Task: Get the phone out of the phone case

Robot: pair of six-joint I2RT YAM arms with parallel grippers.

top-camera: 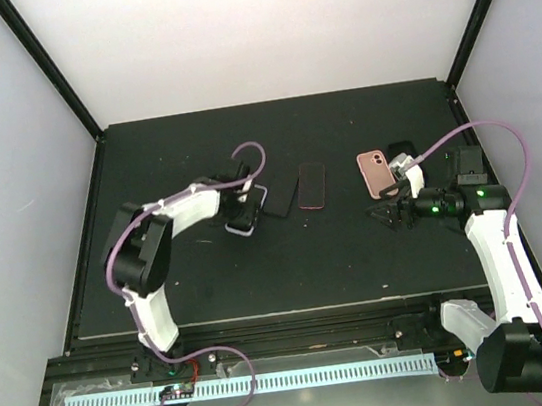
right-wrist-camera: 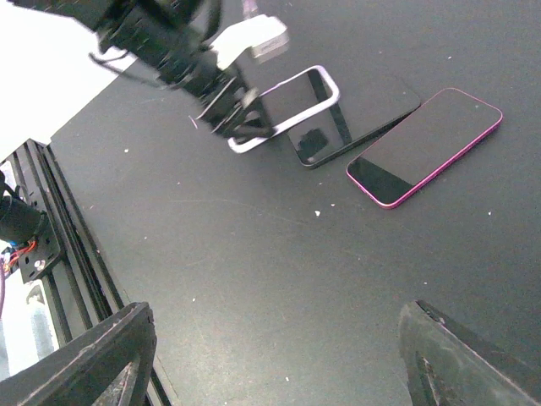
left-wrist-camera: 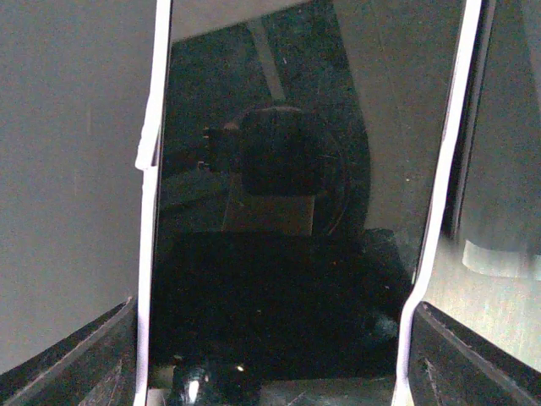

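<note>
- Phone point(left-wrist-camera: 270, 211) in a white case point(left-wrist-camera: 150, 254) is held screen-up above the black table point(top-camera: 261, 275), left of centre.
- Left gripper point(top-camera: 243, 205) holds the phone, one finger outside each long edge of the case.
- Its fingers point(left-wrist-camera: 84, 364) sit right at the case edges. They press on it.
- The phone is in its case, with the white rim running along both sides.
- A black phone point(right-wrist-camera: 355, 127) lies just beside the cased one on its right, and a pink-rimmed phone point(right-wrist-camera: 427, 144) lies screen-up just past that.
- Right gripper point(right-wrist-camera: 277, 309) hangs above bare table on the right, jaws wide apart with nothing between them.
- A pink phone point(top-camera: 376, 172) lies back-up near the right gripper, well apart from the cased phone.
</note>
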